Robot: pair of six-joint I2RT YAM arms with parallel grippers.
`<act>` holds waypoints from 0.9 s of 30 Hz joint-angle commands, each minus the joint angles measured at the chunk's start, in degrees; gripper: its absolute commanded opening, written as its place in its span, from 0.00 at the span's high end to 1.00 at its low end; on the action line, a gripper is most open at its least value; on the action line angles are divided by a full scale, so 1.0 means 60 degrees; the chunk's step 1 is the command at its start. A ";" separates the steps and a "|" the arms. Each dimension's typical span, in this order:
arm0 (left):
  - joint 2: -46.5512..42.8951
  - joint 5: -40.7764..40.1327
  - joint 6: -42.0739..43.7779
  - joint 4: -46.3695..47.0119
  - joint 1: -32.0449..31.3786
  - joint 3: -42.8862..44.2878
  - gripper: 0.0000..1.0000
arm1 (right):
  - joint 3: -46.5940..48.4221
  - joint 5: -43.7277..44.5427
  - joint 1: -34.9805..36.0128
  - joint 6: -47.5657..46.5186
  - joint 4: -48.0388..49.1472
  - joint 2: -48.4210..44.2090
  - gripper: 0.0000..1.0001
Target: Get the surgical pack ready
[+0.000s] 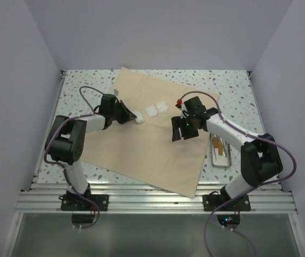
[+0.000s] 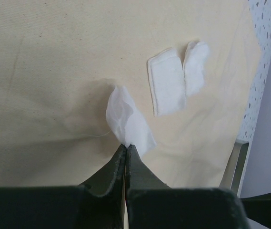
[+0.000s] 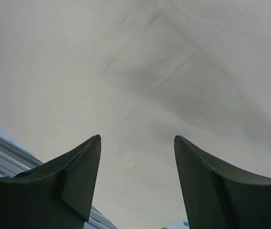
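The surgical pack [image 1: 141, 150], a matte tan woven sheet, lies spread flat as a tilted square at mid-table; nothing is folded, so the wrapping seems wholly ahead; the slim steel tray [image 1: 221, 155] sits off the cloth at its 3 o'clock. The right gripper [image 3: 137, 143] hovers spread above bare cloth; the left gripper [image 2: 126, 149] pinches a soft white gauze square [image 2: 128, 119], two flat gauze pads [image 2: 166, 86] lying at its 2 o'clock.

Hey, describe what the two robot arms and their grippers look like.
The left arm and right arm have white tube links between bulky black joints. A purple cable loops along each. The left gripper and right gripper have dark, curved, tapering fingers. A small red part and a green light show on the right wrist.
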 commanded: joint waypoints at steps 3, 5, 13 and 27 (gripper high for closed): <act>-0.0384 0.0220 0.0232 0.0055 -0.0058 0.0191 1.00 | 0.0368 -0.0141 0.0091 0.0095 0.0356 -0.0017 0.33; -0.0413 0.0162 0.0218 -0.0017 -0.0058 0.0176 1.00 | 0.0412 -0.0156 0.0105 0.0109 0.0385 0.0056 0.33; 0.0303 0.0366 0.0204 -0.0632 -0.0058 0.0615 1.00 | 0.0485 -0.0127 0.0106 0.0051 0.0327 0.0056 0.33; 0.0612 0.0162 0.0203 -0.0633 -0.0058 0.0484 0.81 | 0.0398 -0.0112 0.0106 -0.0008 0.0356 0.0071 0.34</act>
